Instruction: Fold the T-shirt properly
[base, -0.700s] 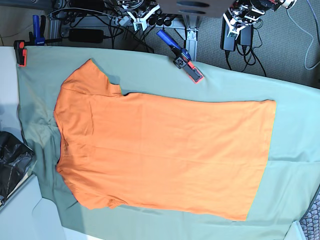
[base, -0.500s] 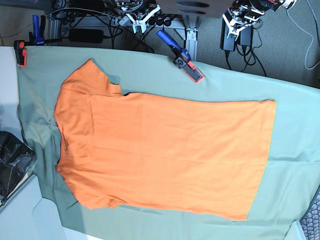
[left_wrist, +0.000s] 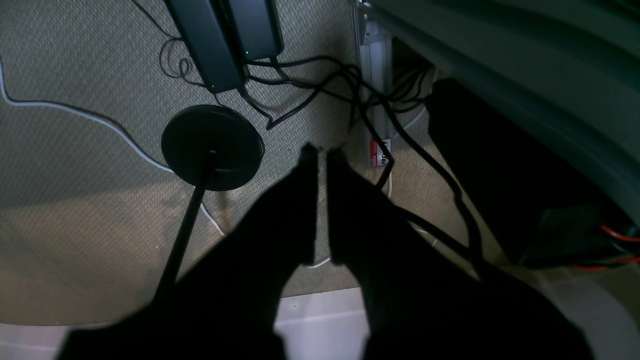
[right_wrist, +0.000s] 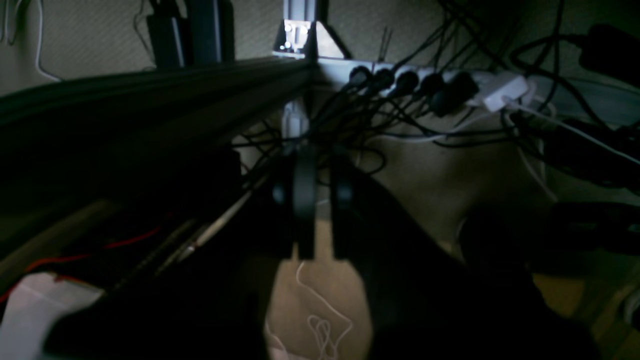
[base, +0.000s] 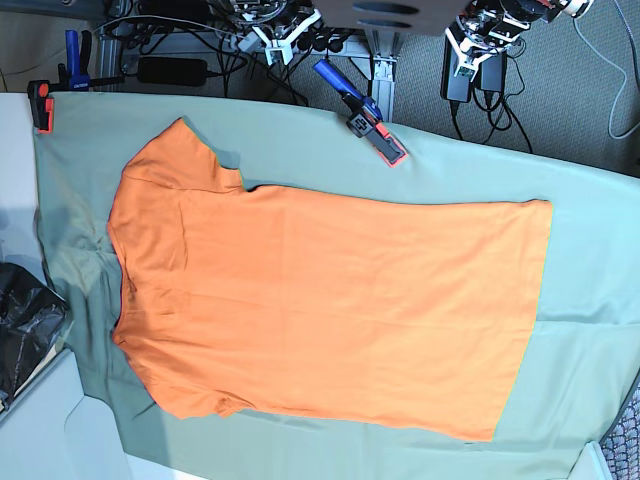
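The orange T-shirt (base: 330, 310) lies flat and spread out on the sage-green cloth (base: 590, 300), collar to the left, hem to the right, both short sleeves out. Both arms are parked beyond the table's far edge, well away from the shirt. My left gripper (left_wrist: 317, 150) hangs over the carpeted floor, its dark fingers nearly touching and holding nothing. My right gripper (right_wrist: 322, 150) points at a tangle of cables under the table frame, shut and empty. In the base view the left gripper (base: 470, 45) sits at top right and the right gripper (base: 285, 35) at top centre-left.
A blue and red clamp (base: 365, 122) pins the cloth at the far edge, and another red clamp (base: 42, 105) holds its far left corner. A black bag (base: 25, 330) lies off the left side. Cables, a power strip (right_wrist: 450, 87) and a round black stand base (left_wrist: 212, 145) cover the floor.
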